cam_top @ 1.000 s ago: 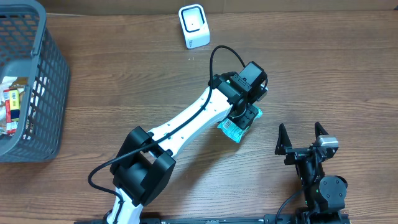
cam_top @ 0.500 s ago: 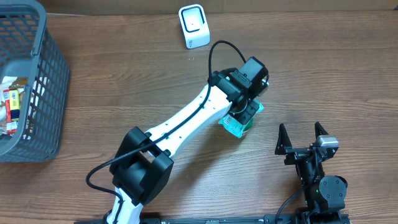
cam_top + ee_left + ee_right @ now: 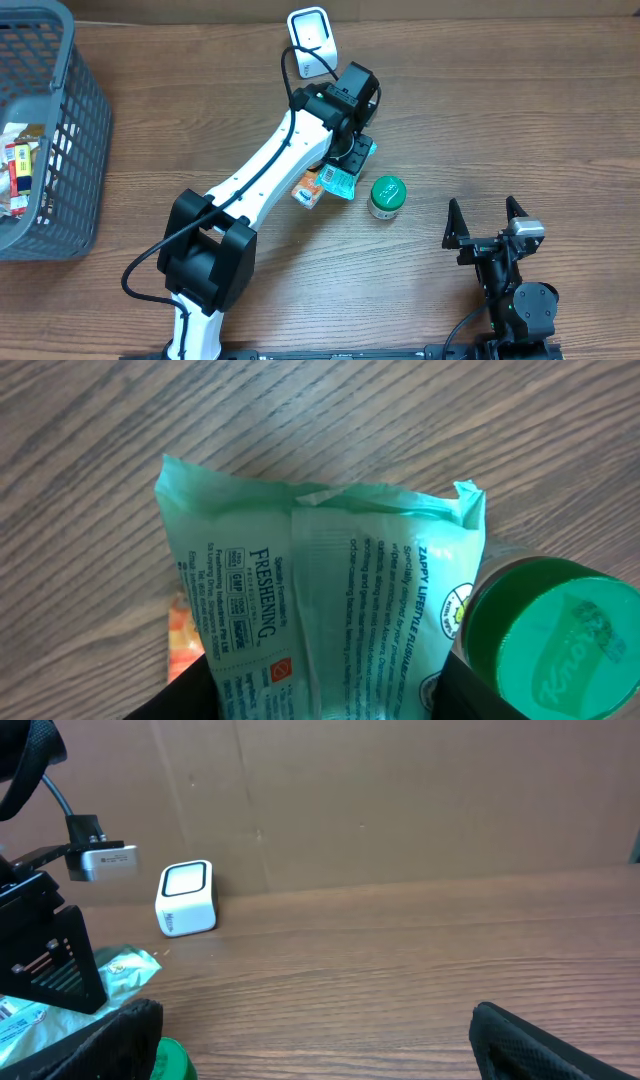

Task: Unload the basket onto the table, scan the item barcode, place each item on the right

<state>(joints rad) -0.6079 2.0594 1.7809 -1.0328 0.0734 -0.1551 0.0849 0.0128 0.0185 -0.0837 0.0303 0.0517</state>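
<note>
Jar [image 3: 387, 196] beside pouch [image 3: 343, 180]; scanner [image 3: 312, 42] seemingly close ahead.

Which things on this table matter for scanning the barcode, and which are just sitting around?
For the job:
- teal packet, gripped by the left gripper
- white scanner

Just lying about:
- green-lidded jar
- orange packet
- grey basket with a few items inside
- right gripper, open and holding nothing
</note>
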